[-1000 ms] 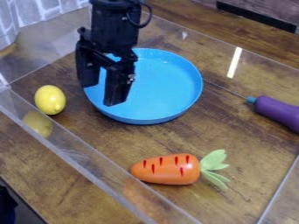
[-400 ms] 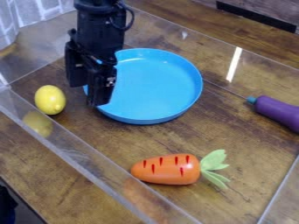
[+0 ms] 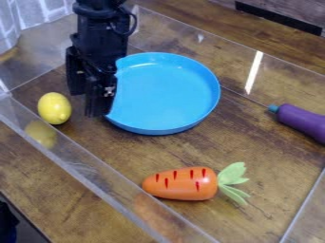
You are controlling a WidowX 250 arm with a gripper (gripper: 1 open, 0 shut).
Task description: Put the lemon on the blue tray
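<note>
Centring the wide-open, empty jaws [image 3: 93, 95] over the lemon [image 3: 53, 107] was required before descending; it lay just beside the tray [image 3: 184, 95].

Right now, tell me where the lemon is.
The lemon sits on the wooden table at the left of the camera view, just left of the open gripper and the blue tray, touching neither.

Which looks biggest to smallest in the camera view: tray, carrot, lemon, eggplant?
1. tray
2. carrot, though it is nearest the camera
3. lemon and eggplant: unsure, since the eggplant is cut off by the edge
</note>
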